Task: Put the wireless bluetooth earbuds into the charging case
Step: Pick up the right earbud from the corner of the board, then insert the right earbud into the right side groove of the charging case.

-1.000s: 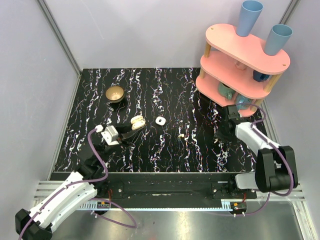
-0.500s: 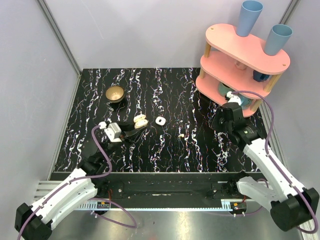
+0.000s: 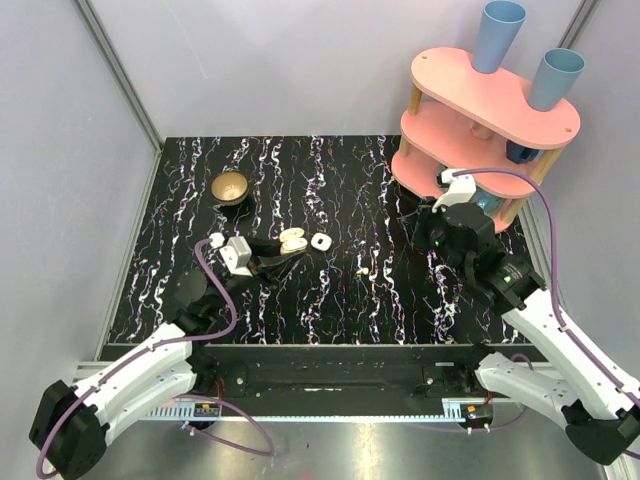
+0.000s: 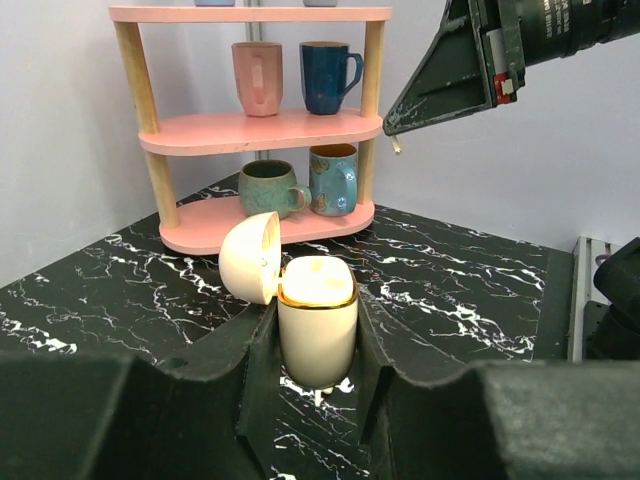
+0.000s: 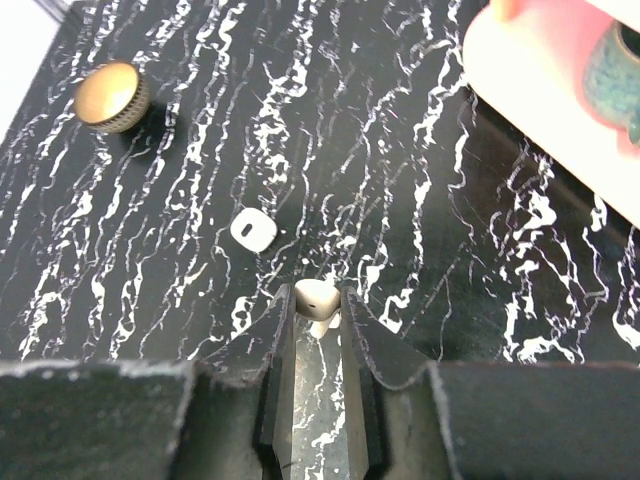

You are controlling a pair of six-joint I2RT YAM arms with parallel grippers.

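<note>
From the top view, your main risk is the mid-air insertion. The right gripper [image 3: 412, 218] is pinched closed on the held earbud [image 5: 315, 298], a tiny glossy thing. A small twist, or a nudge against the case rim, could flick it onto the black marbled tabletop [image 3: 330, 180]. The left gripper [image 3: 286, 246] is clamped on the cream charging case [image 3: 292, 238]; if the case tilts in those jaws, the socket goes off line. That case sits at about 9 o'clock from the right gripper, well apart. A loose earbud [image 3: 360, 270] lies on the table between them, and a small white case [image 3: 320, 241] lies just beside the cream one at 3 o'clock

In the left wrist view, the fingers press the case body on both sides. It stands upright, with the lid [image 4: 250, 257] hinged back at 10 o'clock. The right gripper hangs high at 1 o'clock, the bud's stem poking below its tip, well apart from the case's mouth

In the right wrist view, the bud sits between the fingertips, stem away from the camera. The white case lies at 10 o'clock from it. The cream case is out of this view, so you can't line up from here alone
</note>
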